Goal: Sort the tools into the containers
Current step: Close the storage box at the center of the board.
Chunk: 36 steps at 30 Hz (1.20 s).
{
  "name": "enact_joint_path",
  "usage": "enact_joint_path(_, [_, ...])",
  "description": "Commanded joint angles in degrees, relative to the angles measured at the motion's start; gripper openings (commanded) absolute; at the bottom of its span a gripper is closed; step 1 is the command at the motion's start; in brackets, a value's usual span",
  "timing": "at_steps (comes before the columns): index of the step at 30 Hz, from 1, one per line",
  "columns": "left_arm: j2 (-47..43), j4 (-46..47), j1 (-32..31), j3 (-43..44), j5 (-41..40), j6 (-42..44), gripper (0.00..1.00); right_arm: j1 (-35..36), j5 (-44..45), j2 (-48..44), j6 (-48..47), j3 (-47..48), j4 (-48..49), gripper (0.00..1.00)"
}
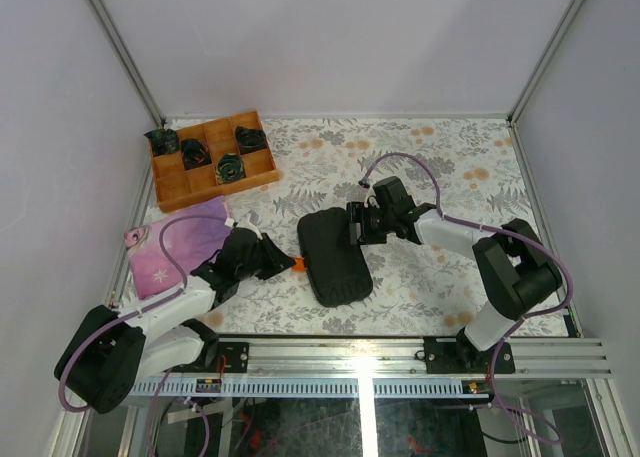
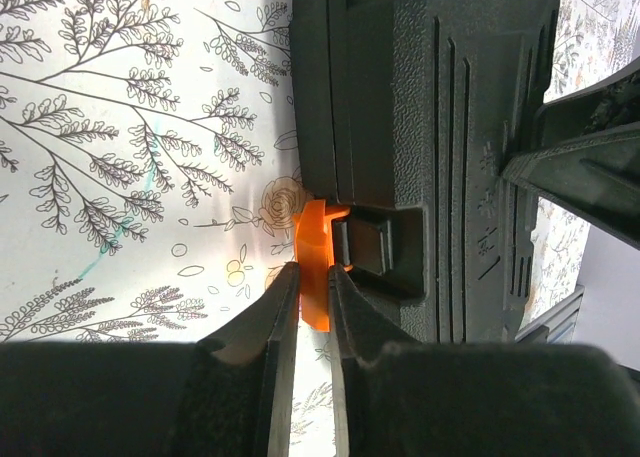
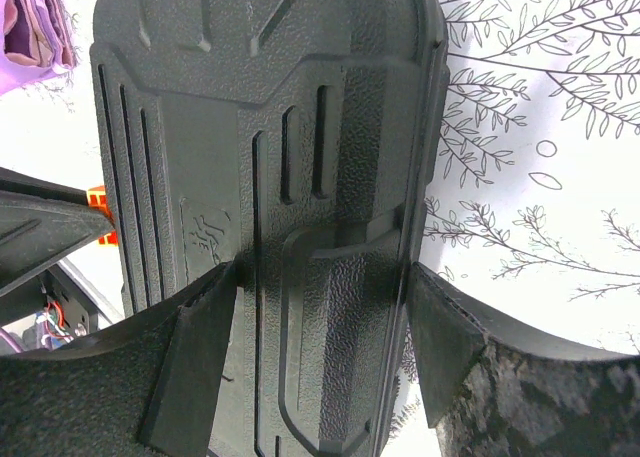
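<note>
Counter (image 1: 450, 277) covered in floral print. Pale lilac walls (image 1: 330, 37) on three sides, metal posts (image 1: 120, 47) in far corners.

Left tool (image 2: 313, 282) nipped together on orange tab (image 2: 312, 239) at left edge of black case (image 1: 333, 257).

Right tool (image 3: 322, 272) spread wide at case's upper end, pads gripping right long side, one of them on top face.

Case lies shut and flat, centre frame; contents hidden.

Wooden tray (image 1: 170, 182) upper left, well apart from case. Four dark bundles (image 1: 230, 167) in separate compartments, kind unclear.

Pink-purple pouch (image 1: 175, 247) at left of frame, below tray.
</note>
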Motion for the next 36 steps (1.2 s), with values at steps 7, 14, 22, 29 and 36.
enact_joint_path(7, [-1.89,0.54,0.00,3.93,-1.92,1.28,0.11,0.66,4.64,5.00,-3.54,-2.92,-7.92,0.42])
enact_joint_path(14, [-1.66,0.32,0.03,4.70,-1.34,1.22,0.12,0.66,4.69,5.04,-3.57,-3.08,-7.86,0.42])
enact_joint_path(22, [-2.06,-0.73,-0.13,5.82,-1.39,1.29,0.14,0.66,4.43,5.30,-3.48,-2.77,-7.77,0.42])
enact_joint_path(29, [-1.70,-0.82,-0.35,6.50,-1.13,0.91,0.16,0.66,4.38,5.32,-3.48,-3.03,-7.69,0.41])
enact_joint_path(36, [-1.09,-0.71,-0.63,7.30,-1.16,0.77,0.19,0.66,4.45,5.26,-3.47,-3.00,-7.66,0.41])
